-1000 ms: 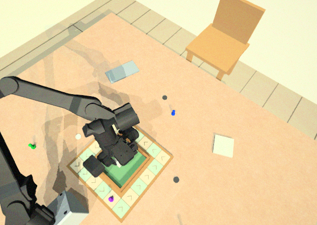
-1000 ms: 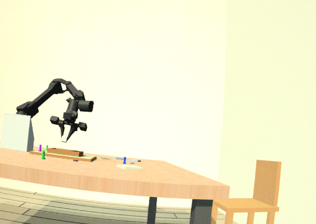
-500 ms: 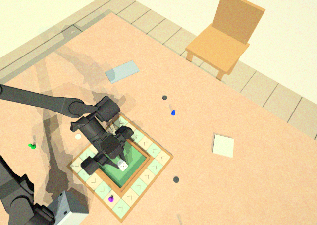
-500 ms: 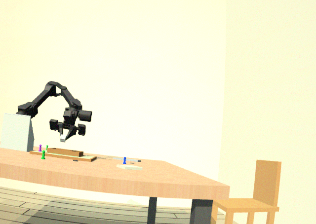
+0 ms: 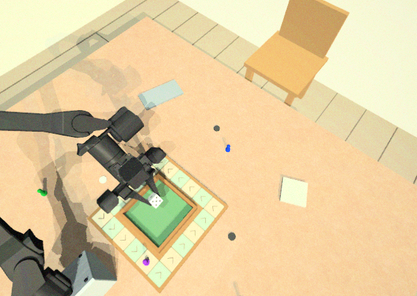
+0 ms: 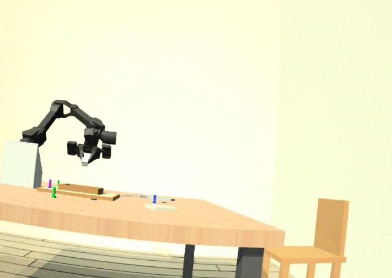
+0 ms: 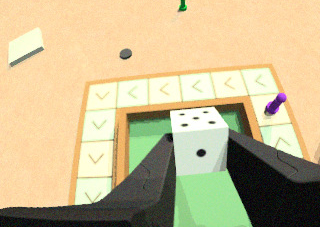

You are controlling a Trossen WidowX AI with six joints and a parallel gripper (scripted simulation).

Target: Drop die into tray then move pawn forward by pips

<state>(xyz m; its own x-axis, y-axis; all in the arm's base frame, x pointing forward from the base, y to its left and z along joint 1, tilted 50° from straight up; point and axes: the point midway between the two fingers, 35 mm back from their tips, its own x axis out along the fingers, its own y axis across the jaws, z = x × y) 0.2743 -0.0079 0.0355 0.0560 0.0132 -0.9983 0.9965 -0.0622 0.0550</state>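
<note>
My gripper point(image 5: 153, 201) point(image 6: 84, 161) point(image 7: 195, 138) is shut on the white die point(image 5: 156, 200) point(image 6: 84, 163) point(image 7: 201, 149), holding it well above the board. In the wrist view the die shows five pips on its upper face and one pip on the side towards the camera. The dice tray point(image 5: 174, 233) point(image 6: 80, 188) point(image 7: 122, 152) has a green floor and a brown rim, and lies below the die. The board point(image 5: 159, 290) point(image 6: 109, 197) point(image 7: 80, 152) has a ring of arrowed squares. The purple pawn point(image 5: 146, 261) point(image 6: 49, 184) point(image 7: 275, 104) stands on a cream square next to the corner square.
A green pawn point(image 5: 42, 192), a blue pawn point(image 5: 227, 148) point(image 6: 154, 199), another green pawn point(image 6: 54, 191) point(image 7: 183, 3), dark discs point(image 5: 231, 236) point(image 5: 216, 128), a white disc point(image 5: 102, 179), a cream block point(image 5: 294, 192) point(image 7: 26, 46), a blue-grey slab point(image 5: 161, 94) and a grey box point(image 5: 96, 279) point(image 6: 19, 164) surround the board.
</note>
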